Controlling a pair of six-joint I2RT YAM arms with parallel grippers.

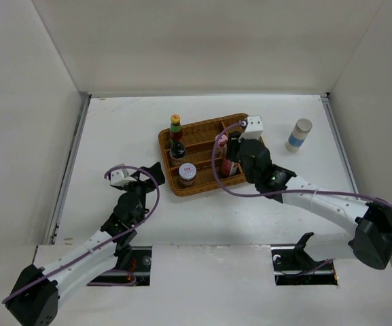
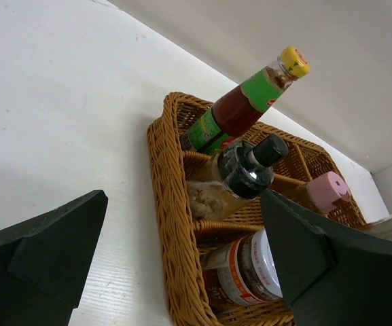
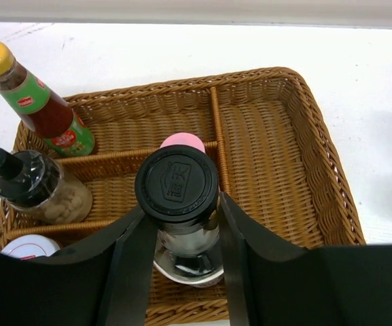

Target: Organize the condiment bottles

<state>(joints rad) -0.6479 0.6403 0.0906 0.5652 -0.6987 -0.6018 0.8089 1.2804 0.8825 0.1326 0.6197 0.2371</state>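
Right gripper (image 3: pixel 182 227) gripped the black-capped bottle (image 3: pixel 176 183) lower-centre in the wicker tray (image 3: pixel 318 170), seating unclear; next: release, then fetch upper-right white shaker (image 1: pixel 298 134); left gripper (image 1: pixel 149 174) gaped empty.

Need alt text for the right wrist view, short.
The right gripper grips a black-capped bottle standing in a divided wicker tray. A pink lid peeks out behind it; a yellow-capped bottle, a black-topped glass jar and a white lid sit at left.
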